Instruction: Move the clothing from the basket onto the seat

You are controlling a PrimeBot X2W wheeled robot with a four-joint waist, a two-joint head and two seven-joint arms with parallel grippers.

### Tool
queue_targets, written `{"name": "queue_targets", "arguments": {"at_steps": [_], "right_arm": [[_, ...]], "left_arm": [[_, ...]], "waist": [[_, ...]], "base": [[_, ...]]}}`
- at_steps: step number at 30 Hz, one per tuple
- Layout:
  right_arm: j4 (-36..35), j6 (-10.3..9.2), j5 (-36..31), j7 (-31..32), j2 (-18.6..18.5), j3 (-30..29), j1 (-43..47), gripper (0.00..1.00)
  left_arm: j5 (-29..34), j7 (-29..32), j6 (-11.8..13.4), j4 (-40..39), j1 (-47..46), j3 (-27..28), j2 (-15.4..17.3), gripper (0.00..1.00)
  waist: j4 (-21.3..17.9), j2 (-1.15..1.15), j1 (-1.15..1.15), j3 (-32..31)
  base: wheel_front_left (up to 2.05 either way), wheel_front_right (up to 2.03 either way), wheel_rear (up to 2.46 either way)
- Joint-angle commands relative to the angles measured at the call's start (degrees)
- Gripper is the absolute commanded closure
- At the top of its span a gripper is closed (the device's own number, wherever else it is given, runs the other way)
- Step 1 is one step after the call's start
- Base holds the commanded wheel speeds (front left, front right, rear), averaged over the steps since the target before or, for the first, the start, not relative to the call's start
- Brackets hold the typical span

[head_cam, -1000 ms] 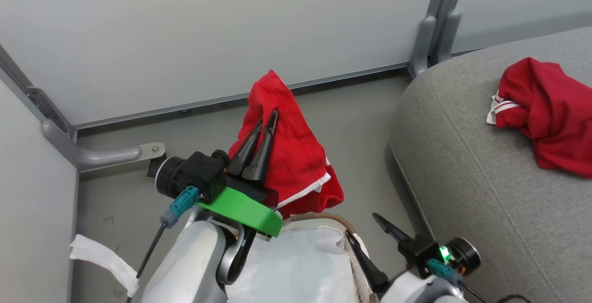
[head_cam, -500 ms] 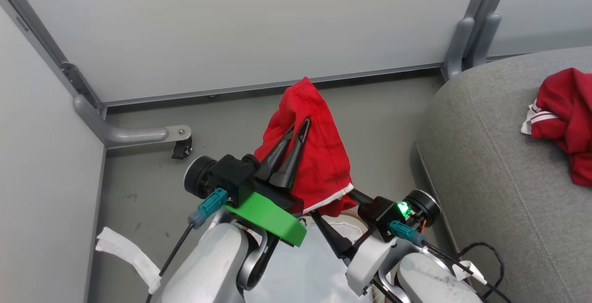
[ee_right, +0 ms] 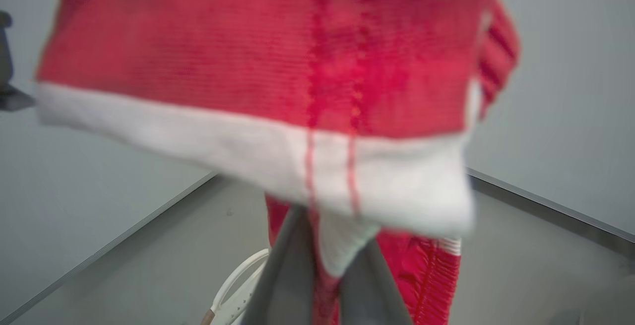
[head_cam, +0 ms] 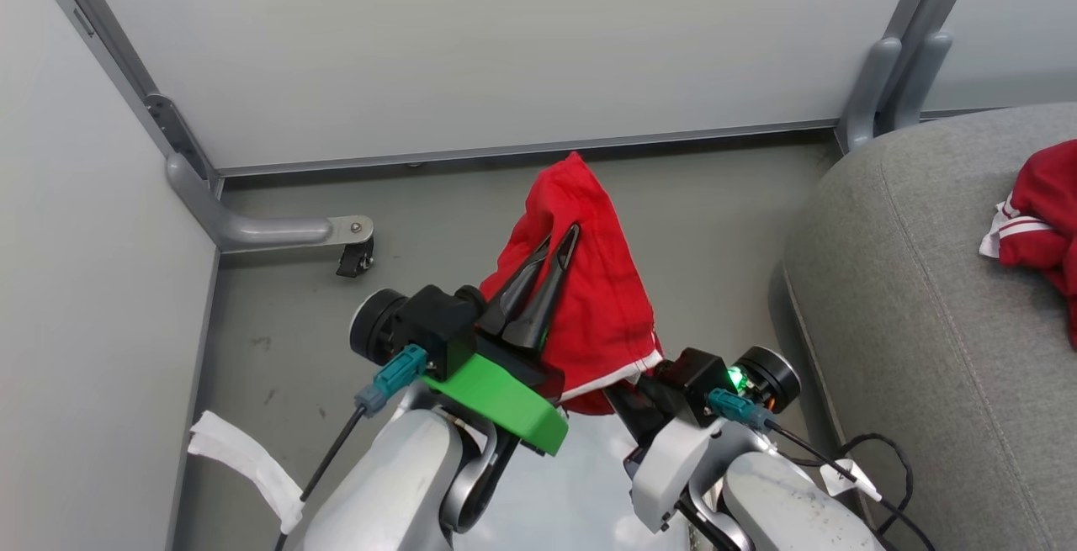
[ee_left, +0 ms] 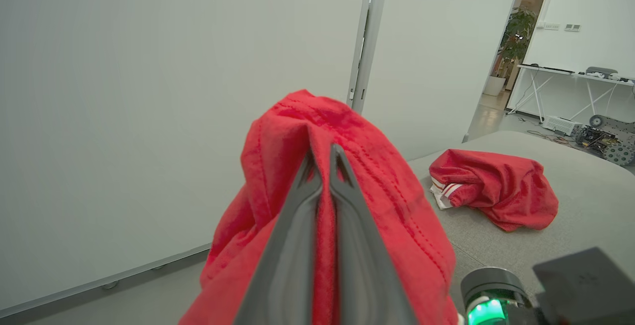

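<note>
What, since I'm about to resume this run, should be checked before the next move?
1. Top grip: left gripper shut on garment: ok.
2. Lower grip: right gripper shut on its white hem: ok.
3. Is the garment clear of the basket? Cannot tell; its lowest fold runs out of view.
4. Bare room on the seat near its corner: ok.
5. The other garment lies on the seat, away from that corner: ok.

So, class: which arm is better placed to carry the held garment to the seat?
Probably right: the right claw, shut low on the garment, sits nearer the seat; the left claw pinches its top, farther off.
</note>
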Motion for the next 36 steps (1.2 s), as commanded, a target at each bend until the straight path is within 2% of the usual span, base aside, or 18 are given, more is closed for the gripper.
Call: {"name": "queue_targets", "arguments": {"at_steps": [1, 2, 7, 12, 23, 29, 36], "right_arm": [[0.1, -0.06, 0.2, -0.1, -0.3, -0.3, -0.4, 1.00], [-0.1, -0.06, 0.2, -0.1, -0.3, -0.5, -0.3, 1.00], [-1.2, -0.06, -0.3, -0.1, -0.3, -1.2, 0.8, 1.00], [-3.1, -0.06, -0.7, -0.1, -0.2, -1.9, 2.3, 1.00], [-7.9, -0.06, 1.2, -0.1, -0.1, -4.1, 6.1, 1.00], [-11.1, -0.06, 1.4, -0.1, -0.2, -6.0, 8.4, 1.00], [-15.6, -0.06, -1.7, -0.1, -0.1, -12.0, 9.0, 1.00]], "left_arm": [[-0.4, -0.2, -0.2, 0.4, 0.0, 0.3, 0.0, 0.06], [0.2, -0.2, -0.2, 0.1, -0.2, 0.6, 0.0, 0.00], [0.9, -0.1, -0.2, -0.2, 0.6, 1.9, 0.0, 0.00], [2.5, -0.1, -0.2, 0.4, 1.6, 3.9, 0.8, 0.00], [5.2, -0.1, -0.2, -1.1, 5.9, 8.0, 3.8, 0.00], [6.2, -0.1, -0.2, -2.4, 8.6, 9.3, 4.9, 0.00], [5.2, -0.1, -0.2, -1.4, 7.0, 5.7, 5.5, 0.00]], "waist": [[-0.4, 0.00, 0.00, 0.0], [-0.7, 0.00, 0.00, 0.1], [-3.1, 0.00, 0.00, 0.5], [-8.3, 0.00, 0.00, 1.1], [-26.9, 0.00, 0.00, 3.3], [-34.9, 0.00, 0.00, 4.4], [-36.2, 0.00, 0.00, 7.3]], "base": [[0.00, 0.00, 0.00], [0.00, 0.00, 0.00], [0.00, 0.00, 0.00], [0.00, 0.00, 0.00], [0.00, 0.00, 0.00], [0.00, 0.00, 0.00], [0.00, 0.00, 0.00]]}}
